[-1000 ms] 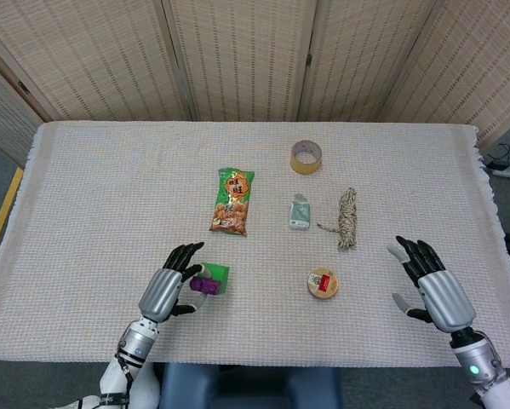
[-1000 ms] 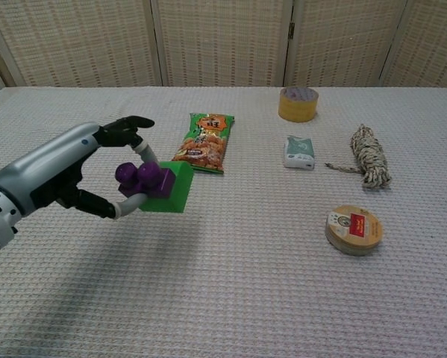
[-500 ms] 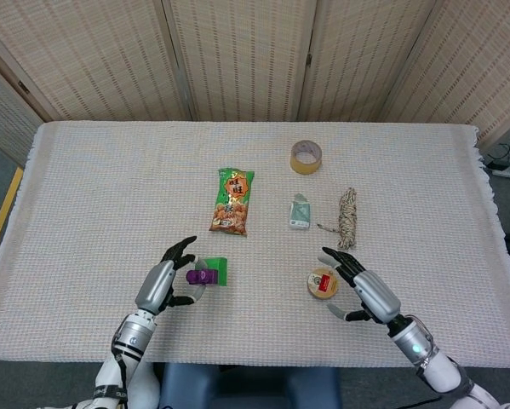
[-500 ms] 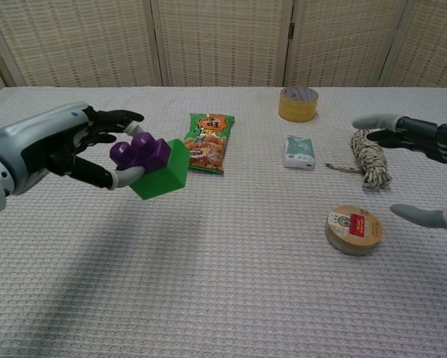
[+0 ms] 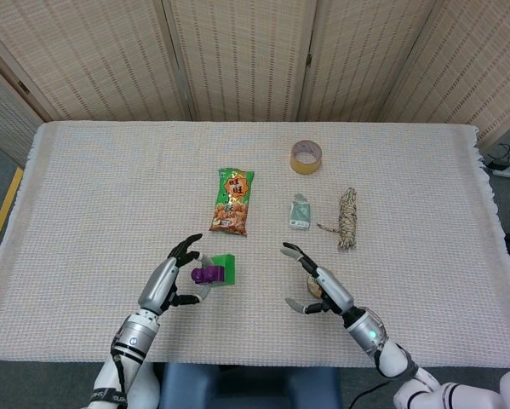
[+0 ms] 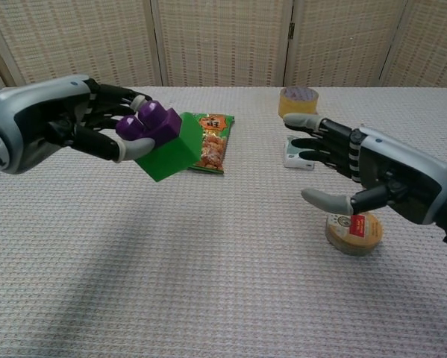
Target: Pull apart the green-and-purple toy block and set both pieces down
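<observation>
Your left hand [image 6: 55, 123] pinched the green-and-purple toy block [image 6: 160, 138] by its purple end above the desk [image 6: 208, 283], while both views showed your right hand's [image 6: 380, 175] spread, empty fingers [image 6: 320, 127].

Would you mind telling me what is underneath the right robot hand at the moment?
A round tin sits on the table beneath the right robot hand; the hand covers its far edge.

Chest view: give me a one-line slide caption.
Left hand holds the green-and-purple toy block aloft while the open right hand reaches toward it.
</observation>
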Action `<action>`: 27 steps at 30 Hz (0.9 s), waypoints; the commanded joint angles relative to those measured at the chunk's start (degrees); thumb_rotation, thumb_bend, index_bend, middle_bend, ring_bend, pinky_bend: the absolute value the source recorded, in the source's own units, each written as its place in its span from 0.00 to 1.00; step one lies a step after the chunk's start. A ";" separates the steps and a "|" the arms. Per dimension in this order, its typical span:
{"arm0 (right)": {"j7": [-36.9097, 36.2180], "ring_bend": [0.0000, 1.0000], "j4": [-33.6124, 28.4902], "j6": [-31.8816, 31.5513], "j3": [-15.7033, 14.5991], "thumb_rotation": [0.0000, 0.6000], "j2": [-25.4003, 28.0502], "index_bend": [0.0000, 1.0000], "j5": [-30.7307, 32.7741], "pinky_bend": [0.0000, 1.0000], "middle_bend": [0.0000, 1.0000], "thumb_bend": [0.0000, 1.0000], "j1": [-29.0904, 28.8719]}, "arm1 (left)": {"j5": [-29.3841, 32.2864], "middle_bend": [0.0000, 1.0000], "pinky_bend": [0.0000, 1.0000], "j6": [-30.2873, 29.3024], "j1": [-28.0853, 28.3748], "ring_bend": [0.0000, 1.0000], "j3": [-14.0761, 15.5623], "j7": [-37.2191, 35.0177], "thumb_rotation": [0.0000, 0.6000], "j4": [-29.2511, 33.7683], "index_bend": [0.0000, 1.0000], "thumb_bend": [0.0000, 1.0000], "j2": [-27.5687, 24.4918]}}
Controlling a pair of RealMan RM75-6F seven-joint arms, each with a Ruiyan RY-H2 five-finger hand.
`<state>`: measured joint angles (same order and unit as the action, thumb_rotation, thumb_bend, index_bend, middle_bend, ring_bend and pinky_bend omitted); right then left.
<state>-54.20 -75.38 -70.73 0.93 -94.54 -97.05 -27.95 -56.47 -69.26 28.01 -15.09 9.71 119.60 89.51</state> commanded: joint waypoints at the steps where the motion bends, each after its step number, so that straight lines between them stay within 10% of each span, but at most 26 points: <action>1: -4.52 0.00 1.48 2.17 -0.22 1.00 -2.69 0.00 1.35 0.00 0.00 0.40 -1.69 | -0.13 0.11 0.00 -0.63 0.29 0.00 0.40 0.62 1.00 0.59 0.73 0.49 0.66; 27: -10.34 0.00 -1.42 4.63 3.01 1.00 -8.49 0.01 5.95 0.00 0.00 0.40 -5.94 | -0.97 0.11 0.00 -1.68 1.55 0.00 2.24 -0.17 1.00 -0.42 0.73 0.49 5.98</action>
<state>-64.50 -76.79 -66.09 4.02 -102.96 -91.11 -33.90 -57.37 -70.94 29.46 -12.83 9.47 119.30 95.36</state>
